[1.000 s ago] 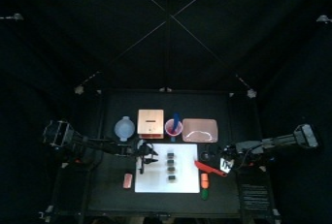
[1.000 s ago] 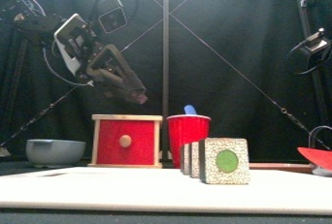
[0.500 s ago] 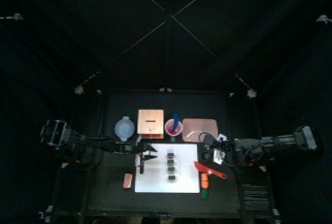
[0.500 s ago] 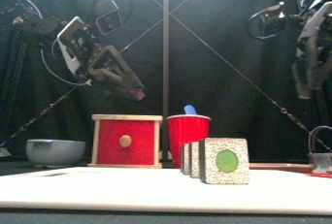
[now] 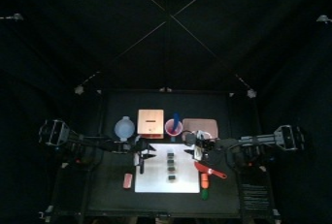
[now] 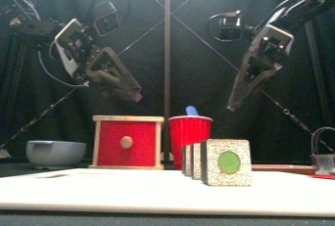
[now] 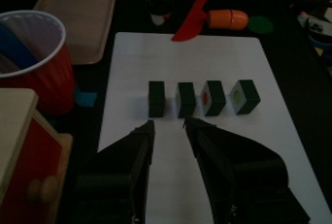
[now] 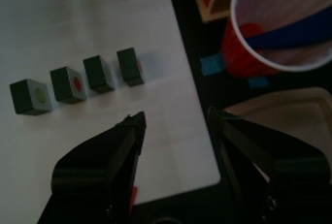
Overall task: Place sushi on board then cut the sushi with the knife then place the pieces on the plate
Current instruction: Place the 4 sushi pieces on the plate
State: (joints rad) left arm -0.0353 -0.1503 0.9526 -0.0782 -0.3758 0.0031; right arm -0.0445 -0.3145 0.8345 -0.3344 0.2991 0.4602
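Sushi (image 7: 215, 95) count?
— Four pieces, in one row on the white cutting board (image 7: 155, 63).
— And the pincers?
— Two: left gripper (image 7: 169, 126) and right gripper (image 8: 178, 121) both hang above, jaws apart, empty.

Robot lab booth; blk curtains (image 5: 78, 34)

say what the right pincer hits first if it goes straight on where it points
Probably the flat white cutting board, near its edge beside the red plastic cup: the right pincer points down at that strip, though depth is unclear.
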